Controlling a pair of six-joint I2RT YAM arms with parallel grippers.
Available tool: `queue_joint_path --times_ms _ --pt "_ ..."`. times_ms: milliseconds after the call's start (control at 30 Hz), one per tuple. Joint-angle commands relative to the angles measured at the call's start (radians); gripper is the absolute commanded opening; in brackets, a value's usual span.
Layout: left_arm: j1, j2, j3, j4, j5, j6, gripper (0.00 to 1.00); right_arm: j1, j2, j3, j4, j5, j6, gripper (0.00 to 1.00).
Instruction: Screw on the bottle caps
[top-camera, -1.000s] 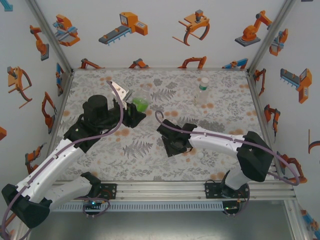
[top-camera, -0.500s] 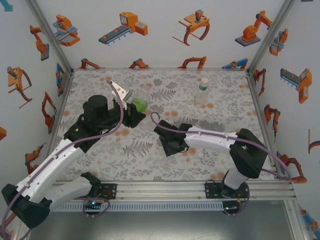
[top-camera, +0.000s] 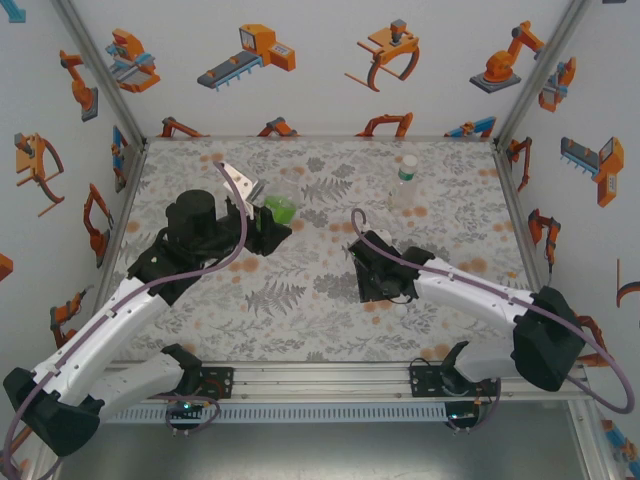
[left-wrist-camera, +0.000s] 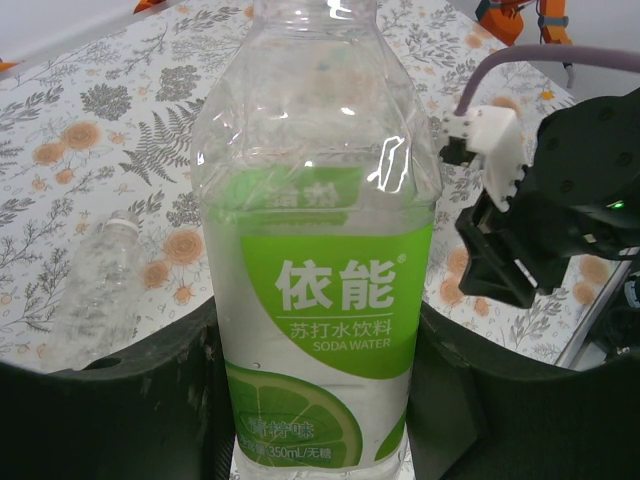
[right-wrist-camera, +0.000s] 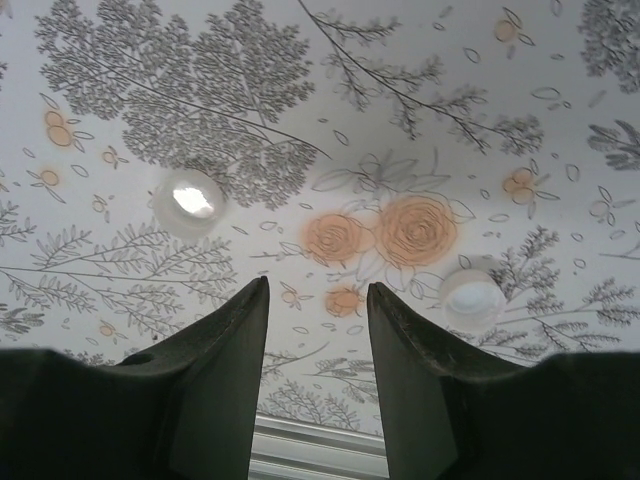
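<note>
Right wrist view is showing the open right gripper (right-wrist-camera: 317, 285) hovering, nearer white cap (right-wrist-camera: 472, 297) just right of it, farther white cap (right-wrist-camera: 188, 203) left, while the left gripper (left-wrist-camera: 320, 410) is clamping the labelled bottle (left-wrist-camera: 320, 250).

Both the left arm (top-camera: 120, 320) and the right arm (top-camera: 470, 298) have white link shells between black joint housings, and each rises from a black base plate (top-camera: 205, 382) bolted to the aluminium rail (top-camera: 320, 378). A purple cable (top-camera: 240, 215) runs from the rail end along each arm. At the end farthest from the rail, the right gripper (right-wrist-camera: 318, 300) has matte black, wedge-shaped fingers (right-wrist-camera: 225, 350).
</note>
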Motion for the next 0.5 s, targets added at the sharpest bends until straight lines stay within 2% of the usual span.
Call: queue_joint_path --times_ms 0,233,467 --pt "0.005 0.009 0.027 0.026 0.003 0.001 0.16 -0.002 -0.039 -0.042 -0.007 -0.02 -0.023 0.44" --pt "0.005 0.027 0.032 0.041 0.012 -0.005 0.16 0.042 -0.034 -0.046 0.133 -0.104 -0.199 0.44" --pt "0.005 0.011 0.035 0.029 -0.012 0.001 0.16 0.06 0.072 -0.02 0.241 -0.153 -0.317 0.45"
